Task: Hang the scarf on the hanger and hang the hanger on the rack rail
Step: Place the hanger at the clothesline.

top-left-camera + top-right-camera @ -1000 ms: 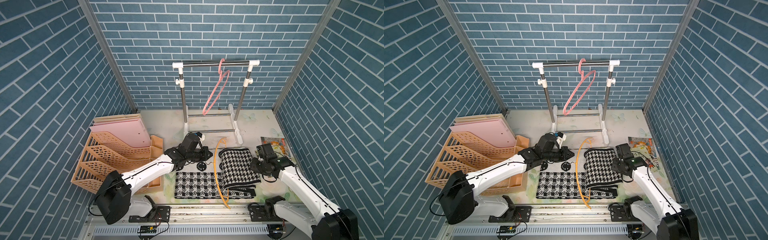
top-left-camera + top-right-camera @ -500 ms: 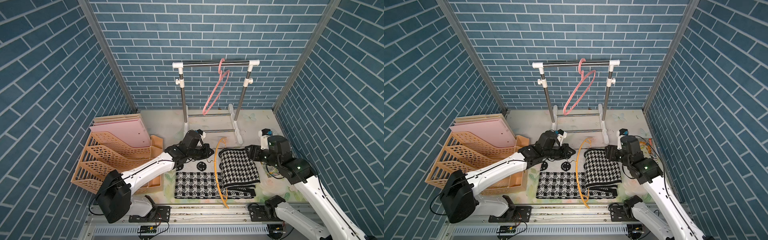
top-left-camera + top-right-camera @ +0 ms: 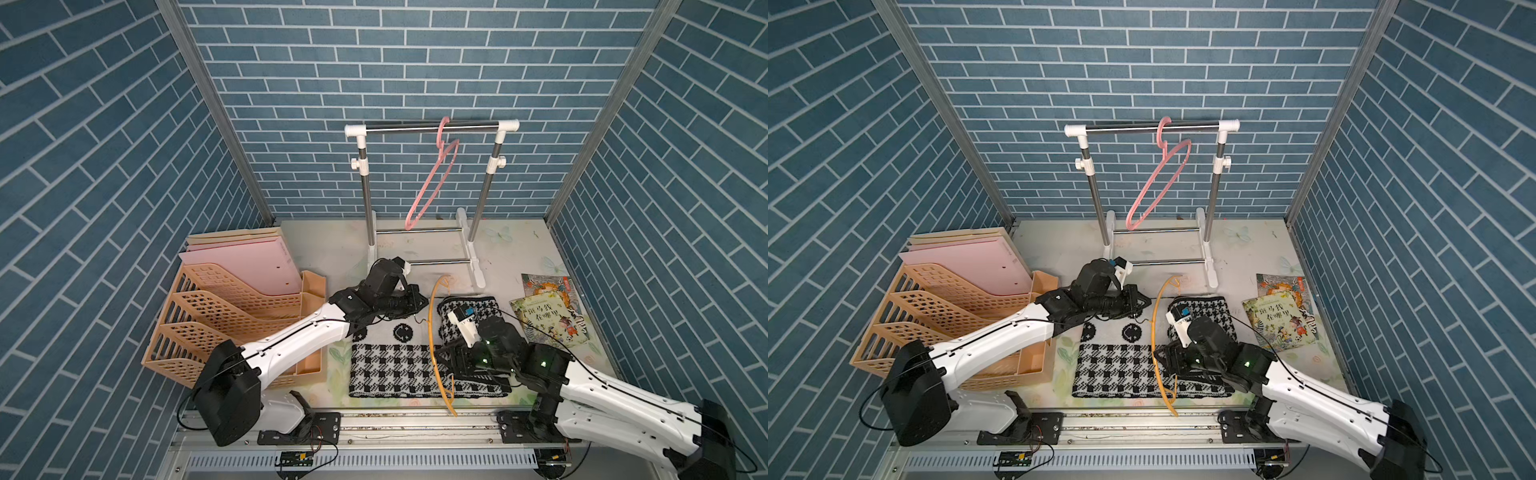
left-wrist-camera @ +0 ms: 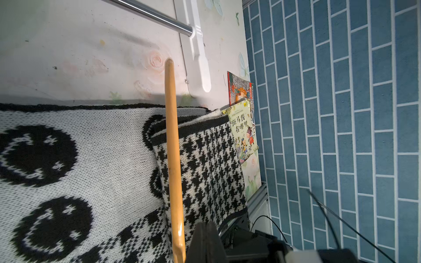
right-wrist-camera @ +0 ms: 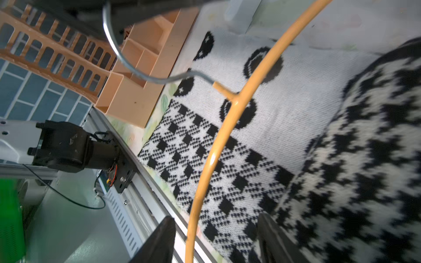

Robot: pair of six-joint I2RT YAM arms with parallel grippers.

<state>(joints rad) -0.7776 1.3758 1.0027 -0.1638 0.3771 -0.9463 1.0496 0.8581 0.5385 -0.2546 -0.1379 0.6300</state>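
The black-and-white knitted scarf (image 3: 390, 365) (image 3: 1117, 365) lies flat near the table's front, its right part folded over into a houndstooth roll (image 3: 469, 309). An orange hanger (image 3: 431, 328) (image 3: 1153, 332) stands on edge across the scarf. My left gripper (image 3: 419, 303) (image 4: 204, 227) is shut on the hanger's metal hook (image 5: 136, 72), behind the scarf. My right gripper (image 3: 444, 363) (image 5: 216, 227) is open low over the scarf's front right, with the hanger's arm (image 5: 205, 173) between its fingers and one finger beside the folded roll.
A clothes rack (image 3: 428, 126) stands at the back with a pink hanger (image 3: 432, 183) on its rail. An orange file rack (image 3: 232, 316) with pink folders (image 3: 245, 266) fills the left. Two picture books (image 3: 548, 316) lie at the right edge.
My right arm has swung from the scarf's right side, up and round, down to the hanger's front arm. The left gripper has shifted slightly back with the hook and stays shut.
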